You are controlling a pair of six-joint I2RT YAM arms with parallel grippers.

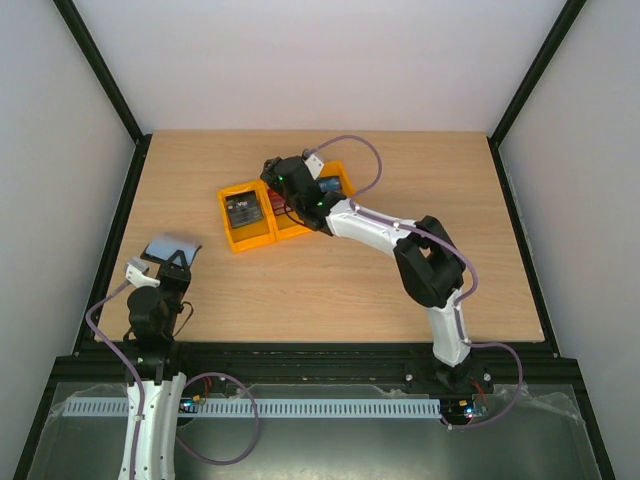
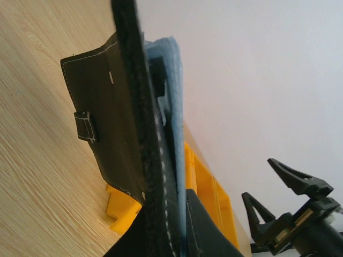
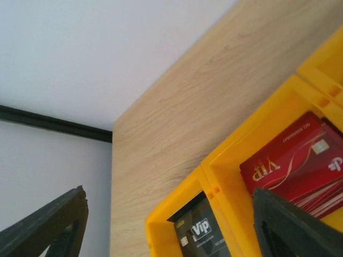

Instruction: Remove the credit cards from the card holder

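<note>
My left gripper [image 1: 165,262] is shut on the card holder [image 1: 172,245] and holds it up at the table's near left. In the left wrist view the holder [image 2: 123,134] stands on edge, black outside, with blue-grey pockets [image 2: 171,96]. My right gripper [image 1: 290,192] is open and empty above the yellow bins [image 1: 232,238]; its jaws [image 3: 171,225] stand wide apart. A dark grey card [image 1: 245,212] lies in the left bin and also shows in the right wrist view [image 3: 198,233]. A red card [image 3: 292,166] lies in the middle bin. A blue card [image 1: 333,185] lies in the right bin.
The yellow bins [image 2: 209,198] form a row of three compartments at the table's back middle. The right arm stretches diagonally from the near right base to the bins. The right gripper [image 2: 289,214] shows low right in the left wrist view. Black frame posts edge the table.
</note>
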